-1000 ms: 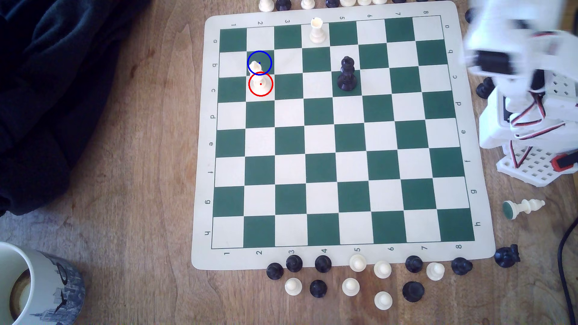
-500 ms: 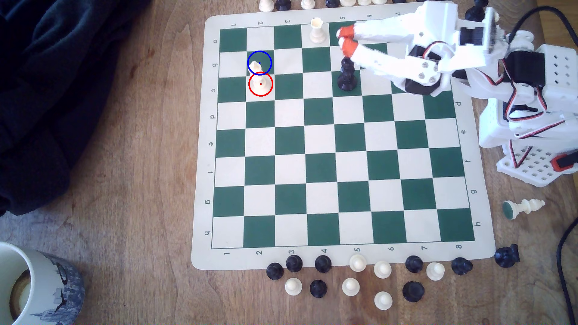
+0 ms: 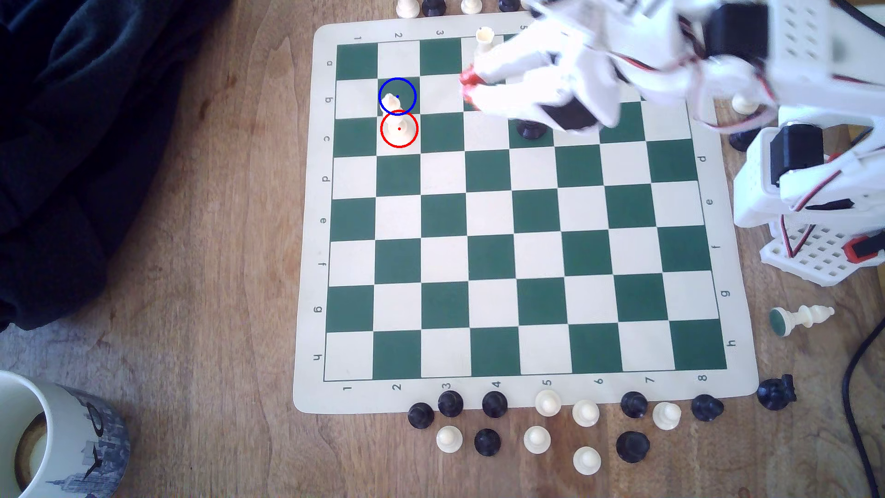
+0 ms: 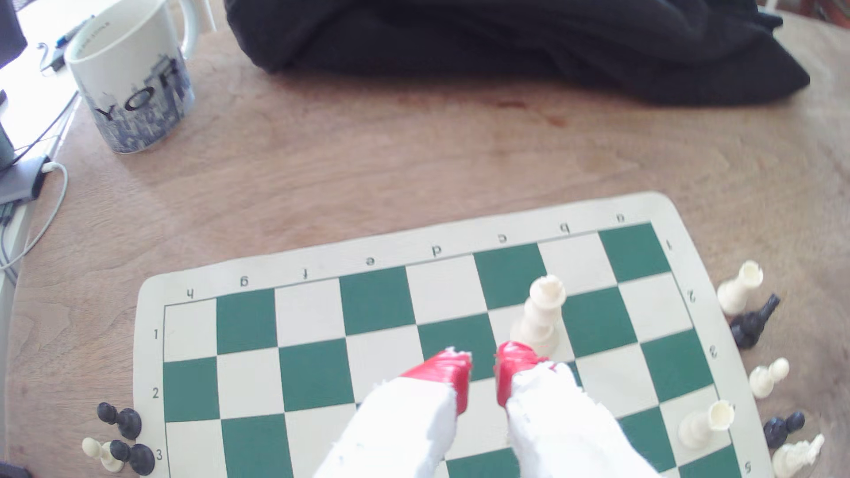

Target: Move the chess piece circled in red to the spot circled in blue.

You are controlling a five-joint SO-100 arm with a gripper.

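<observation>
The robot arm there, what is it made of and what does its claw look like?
The arm looks like white plastic with black motor blocks at its joints and thin red, white and black wires looped alongside. Its gripper has two white fingers with glossy red tips. The base is a perforated white plate.

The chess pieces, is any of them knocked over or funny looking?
Yes. One cream piece lies on its side on the wooden table, off the chessboard at the exterior view's right, its green felt base showing. The pieces on the board stand upright.

The squares between the tool [image 3: 467,88] and the tall white piece [image 3: 398,125] are bare; nothing blocks the way.
</observation>
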